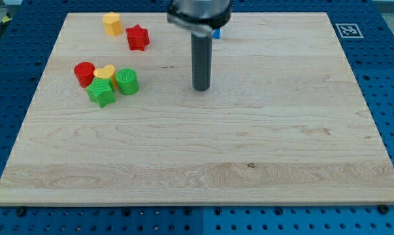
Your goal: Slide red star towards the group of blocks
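The red star [137,37] sits near the board's top left, just beside the yellow block [112,23], and a little above the group: red cylinder [84,73], yellow heart [105,72], green star [101,93] and green cylinder [127,81]. I have no hand to open or shut, only my tip [201,88], well off to the star's right. The star looks small, light and hard, so I think it will slide easily but may spin off its points; I would push its top side. A blue block [217,32] hides behind my rod, shape unclear.

Red star [137,37], red cylinder [84,73], green star [101,93], green cylinder [127,81] (both ridged), yellow heart [105,72]
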Robot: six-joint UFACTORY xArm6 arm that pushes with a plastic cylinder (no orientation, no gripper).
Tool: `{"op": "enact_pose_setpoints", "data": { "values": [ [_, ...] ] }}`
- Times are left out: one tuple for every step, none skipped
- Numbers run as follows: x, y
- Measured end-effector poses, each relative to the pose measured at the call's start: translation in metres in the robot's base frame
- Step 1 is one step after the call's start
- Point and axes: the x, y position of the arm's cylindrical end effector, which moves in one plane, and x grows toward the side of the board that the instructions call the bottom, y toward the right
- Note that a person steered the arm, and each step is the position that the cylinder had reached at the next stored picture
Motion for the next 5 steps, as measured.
{"op": "enact_pose_setpoints", "data": {
  "values": [
    [-0.056, 0.0],
    [-0.076, -0.001],
    [-0.097, -0.013],
    [-0.128, -0.046],
    [-0.129, -0.047]
  ]
}}
